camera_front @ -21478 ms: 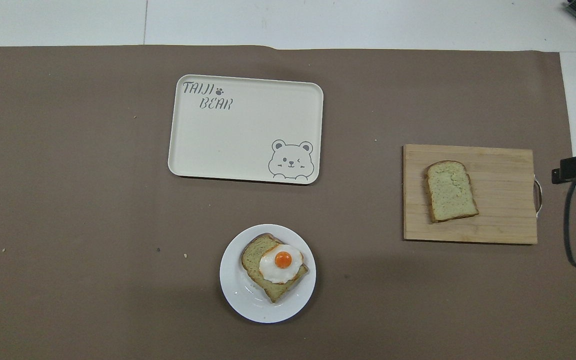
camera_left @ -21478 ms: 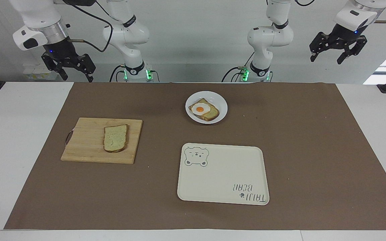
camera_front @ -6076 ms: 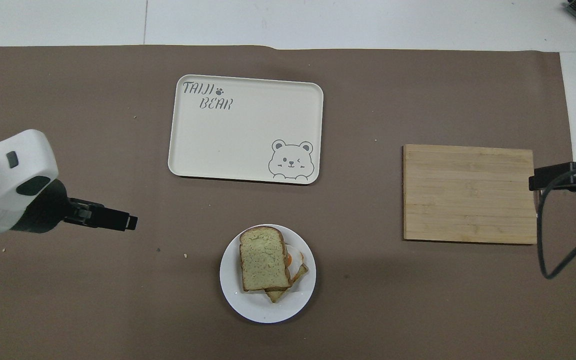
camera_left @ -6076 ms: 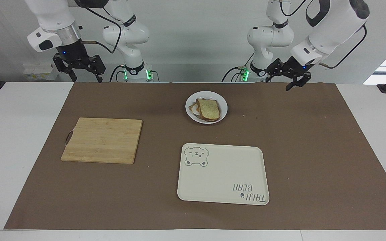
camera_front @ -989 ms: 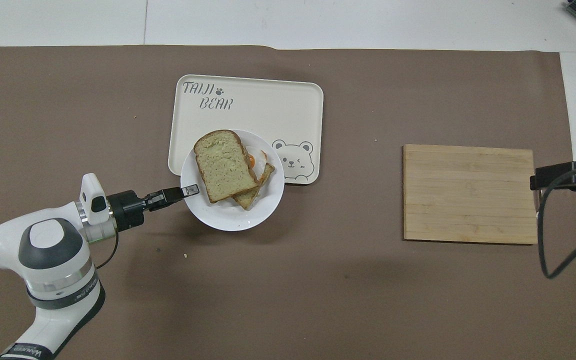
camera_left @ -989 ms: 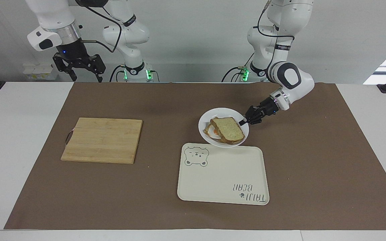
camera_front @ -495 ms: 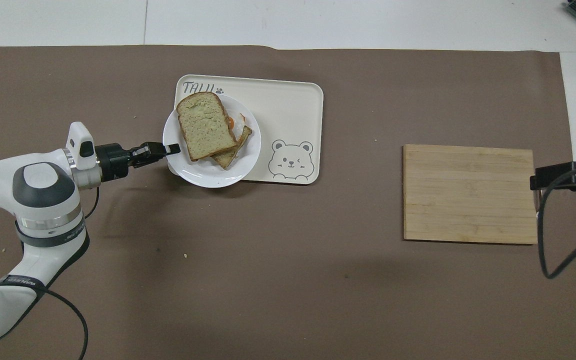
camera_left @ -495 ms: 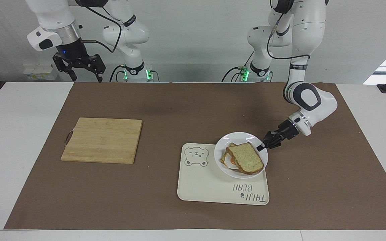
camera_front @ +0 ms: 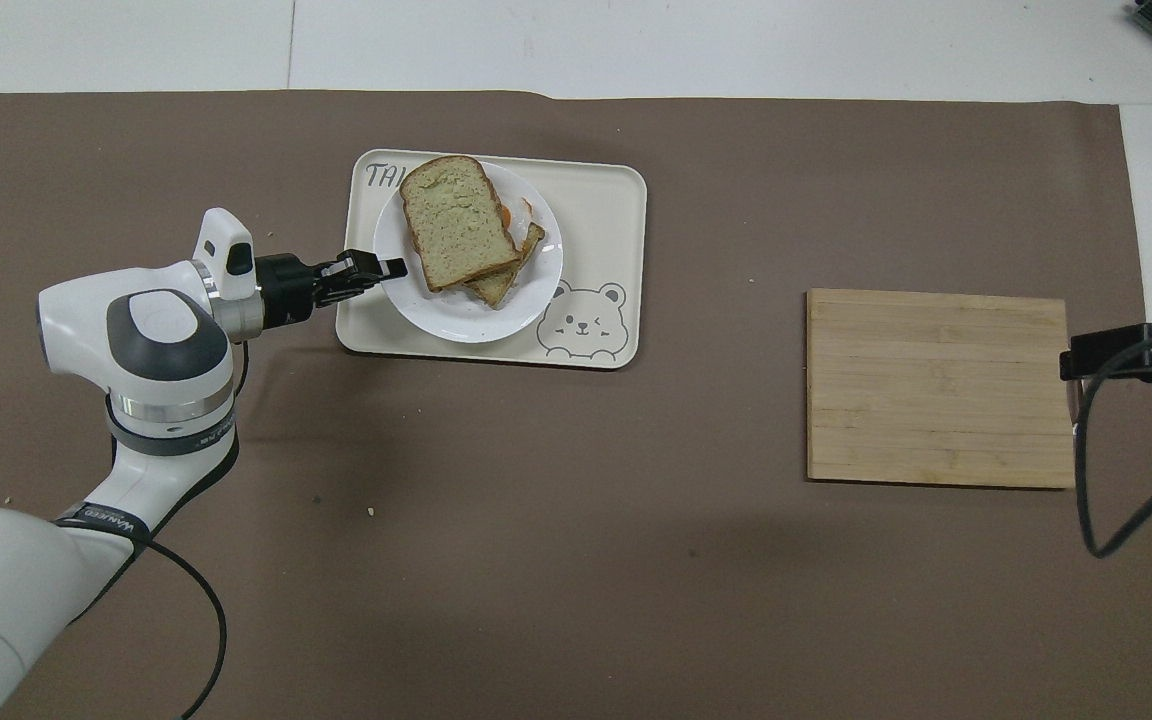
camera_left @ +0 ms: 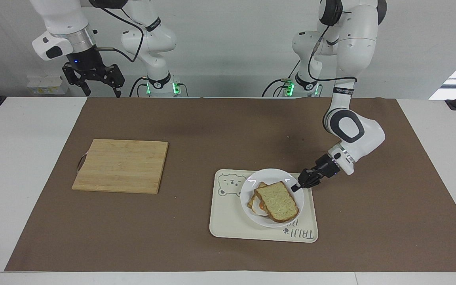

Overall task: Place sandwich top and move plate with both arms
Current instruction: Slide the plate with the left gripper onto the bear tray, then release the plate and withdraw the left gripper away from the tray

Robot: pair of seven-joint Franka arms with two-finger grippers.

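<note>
Sandwich top [camera_left: 277,201] sits on the egg slice, plate [camera_left: 251,189] over the tray [camera_left: 228,221].
I see the left gripper [camera_left: 296,187] pinching the plate's rim at the left arm's end; right gripper [camera_left: 100,84] waits up, jaws spread, cutting board [camera_left: 121,165] well apart.

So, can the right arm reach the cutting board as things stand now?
Probably yes. The right hand waits open above the table's edge at its own end, the cutting board lies bare there, and nothing stands between them.
</note>
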